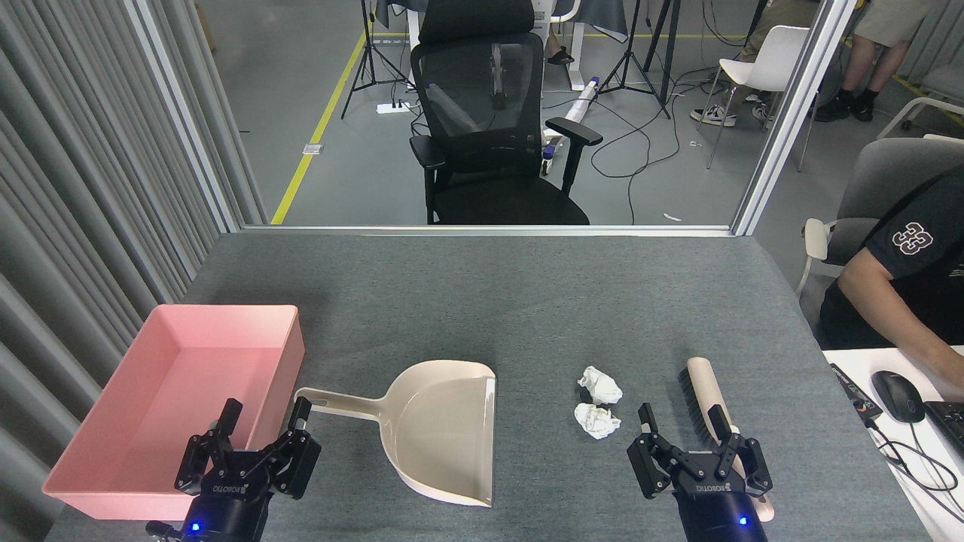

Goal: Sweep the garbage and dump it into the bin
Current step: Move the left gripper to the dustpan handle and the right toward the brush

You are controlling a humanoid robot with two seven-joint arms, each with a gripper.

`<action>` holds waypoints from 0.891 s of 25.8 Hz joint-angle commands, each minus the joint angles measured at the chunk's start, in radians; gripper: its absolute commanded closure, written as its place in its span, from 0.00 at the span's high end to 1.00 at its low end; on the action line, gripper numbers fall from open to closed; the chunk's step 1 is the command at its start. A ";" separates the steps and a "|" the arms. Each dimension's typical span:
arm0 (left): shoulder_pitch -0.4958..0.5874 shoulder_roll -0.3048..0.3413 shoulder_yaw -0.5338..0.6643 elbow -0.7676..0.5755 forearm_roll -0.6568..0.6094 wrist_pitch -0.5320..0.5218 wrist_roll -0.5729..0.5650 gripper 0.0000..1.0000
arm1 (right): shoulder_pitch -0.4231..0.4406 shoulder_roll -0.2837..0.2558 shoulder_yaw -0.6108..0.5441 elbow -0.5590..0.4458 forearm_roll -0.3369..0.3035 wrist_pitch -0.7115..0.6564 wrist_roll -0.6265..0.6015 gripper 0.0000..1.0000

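At seven o'clock on the table, the left gripper hangs with fingers spread, over the bin's near corner, just beside the dustpan handle. At five o'clock the right gripper is spread wide over the brush. Two wads lie together between dustpan and brush, touching neither.
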 commanded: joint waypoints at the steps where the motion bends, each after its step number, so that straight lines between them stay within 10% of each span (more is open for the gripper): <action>1: 0.003 -0.002 0.009 0.000 0.003 0.002 -0.015 0.99 | -0.001 -0.002 -0.001 0.002 -0.001 -0.005 0.000 1.00; 8: 0.008 -0.031 0.016 -0.001 0.038 -0.015 -0.134 0.99 | 0.012 -0.009 -0.004 -0.004 -0.001 -0.002 0.000 1.00; 23: -0.036 -0.067 -0.051 -0.001 0.816 0.160 -0.232 0.99 | 0.137 -0.126 -0.285 0.022 -0.024 -0.160 -0.047 1.00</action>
